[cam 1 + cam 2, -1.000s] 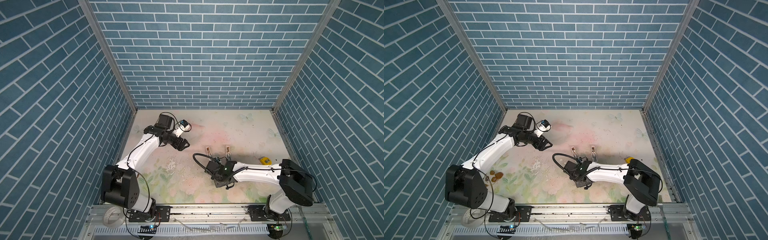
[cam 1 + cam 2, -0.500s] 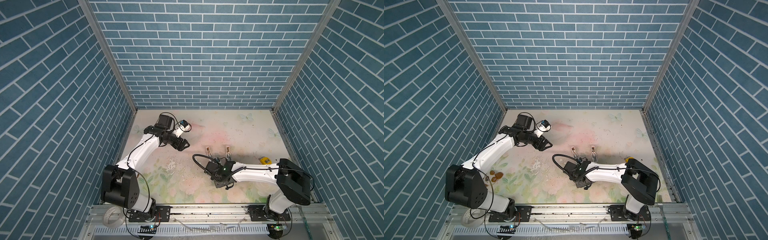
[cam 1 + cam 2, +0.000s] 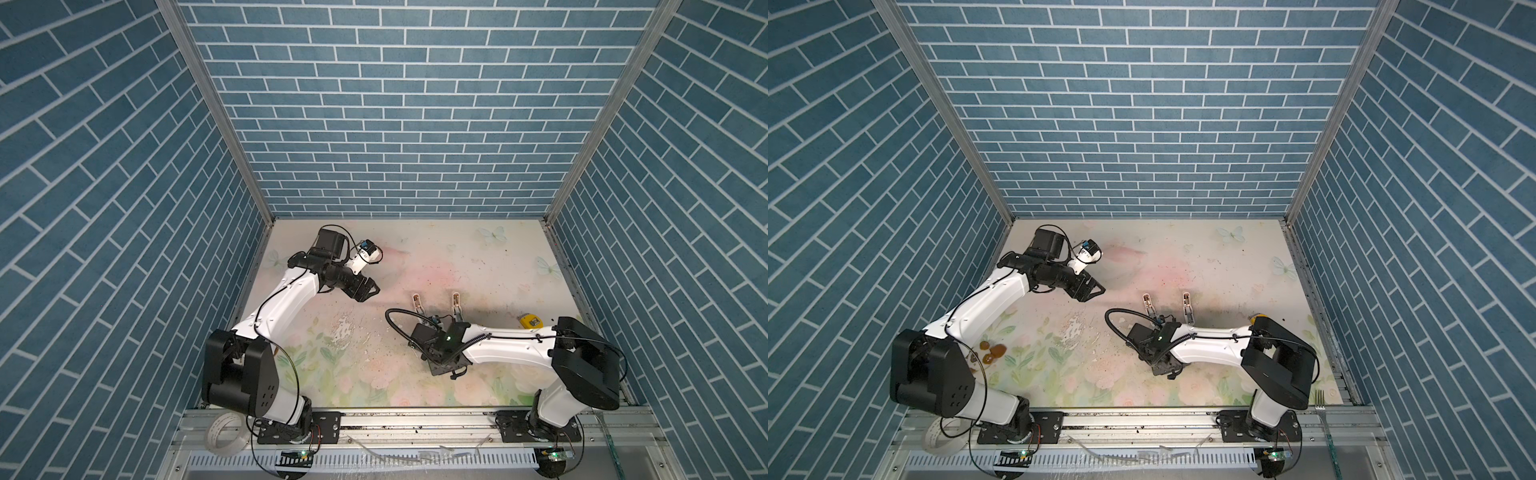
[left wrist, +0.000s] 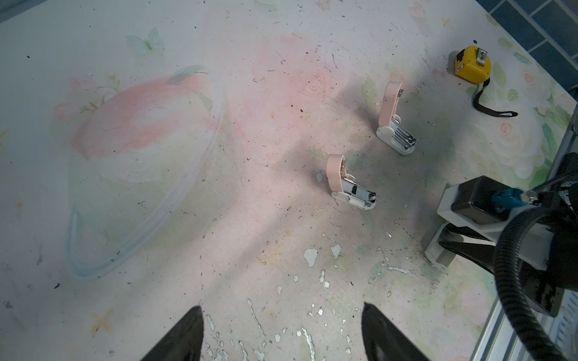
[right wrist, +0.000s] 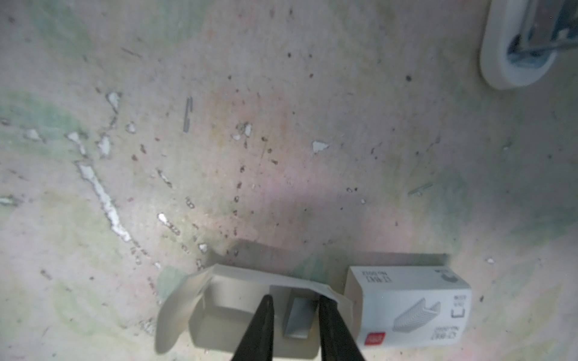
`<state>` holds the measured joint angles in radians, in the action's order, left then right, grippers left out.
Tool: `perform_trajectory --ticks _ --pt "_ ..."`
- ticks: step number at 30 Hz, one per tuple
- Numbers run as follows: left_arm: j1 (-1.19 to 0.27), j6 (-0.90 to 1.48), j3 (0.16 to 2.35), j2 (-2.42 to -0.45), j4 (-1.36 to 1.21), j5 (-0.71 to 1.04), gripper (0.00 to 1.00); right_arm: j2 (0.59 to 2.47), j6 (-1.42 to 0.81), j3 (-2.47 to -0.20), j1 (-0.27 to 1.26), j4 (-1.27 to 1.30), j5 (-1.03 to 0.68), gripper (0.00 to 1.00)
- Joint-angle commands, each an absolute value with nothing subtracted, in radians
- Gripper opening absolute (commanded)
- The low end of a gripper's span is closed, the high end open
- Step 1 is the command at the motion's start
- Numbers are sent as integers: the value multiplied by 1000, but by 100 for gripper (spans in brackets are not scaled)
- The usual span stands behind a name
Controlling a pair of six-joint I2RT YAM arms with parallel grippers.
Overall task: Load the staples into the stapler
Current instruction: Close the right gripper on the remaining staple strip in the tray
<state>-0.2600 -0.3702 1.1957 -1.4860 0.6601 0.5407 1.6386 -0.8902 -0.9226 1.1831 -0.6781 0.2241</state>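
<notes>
The right tool (image 5: 294, 298) reaches down into a small white cardboard tray (image 5: 200, 300), its black fingers (image 5: 259, 325) slightly parted on either side of the grey staples (image 5: 298, 317), with a sliver of gap on one side. The tray touches a white sleeve (image 5: 406, 306) with a red mark. A pink stapler (image 4: 350, 187) and a second pink stapler (image 4: 394, 125) stand opened on the table (image 4: 156, 218), near a yellow tape measure (image 4: 472, 64). The left tool (image 4: 281, 331) hovers wide open and empty, well apart from both.
</notes>
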Motion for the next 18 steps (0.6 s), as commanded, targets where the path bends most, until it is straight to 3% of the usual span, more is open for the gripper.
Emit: perform_trajectory --ticks 1,18 --pt "-253 -372 1182 -1476 660 555 81 1655 -942 -933 1190 -709 250 28" --pt "-253 -370 1183 -1474 663 557 81 1655 -951 -909 1188 -663 241 25"
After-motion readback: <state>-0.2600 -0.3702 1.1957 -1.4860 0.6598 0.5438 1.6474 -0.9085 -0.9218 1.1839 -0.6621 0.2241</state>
